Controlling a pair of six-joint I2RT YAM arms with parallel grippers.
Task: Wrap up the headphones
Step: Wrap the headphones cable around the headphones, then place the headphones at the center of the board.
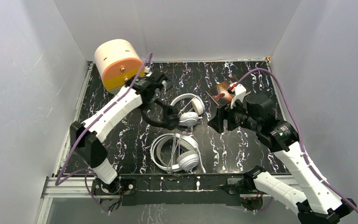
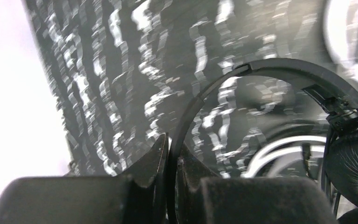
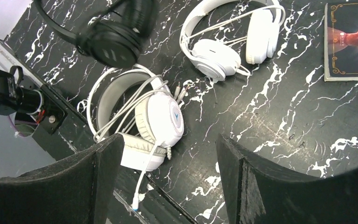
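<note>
My left gripper (image 1: 155,104) is shut on the thin headband of the small black headphones (image 1: 168,122) and holds them above the table; the left wrist view shows the band (image 2: 261,65) pinched between the fingers (image 2: 154,156). The slimmer white on-ear pair (image 1: 189,110) lies at mid-table and also shows in the right wrist view (image 3: 223,46). The big white over-ear pair (image 1: 178,152) lies near the front edge with its cord bundled on it (image 3: 156,119). My right gripper (image 1: 218,120) is open and empty above the table, right of the white pairs (image 3: 163,144).
A cream and orange cylinder (image 1: 118,63) stands at the back left. A dark booklet (image 1: 220,92) lies at the back right, behind my right gripper (image 3: 352,42). The big white pair's plug (image 3: 134,201) hangs over the table's front rail (image 1: 182,182). White walls enclose the table.
</note>
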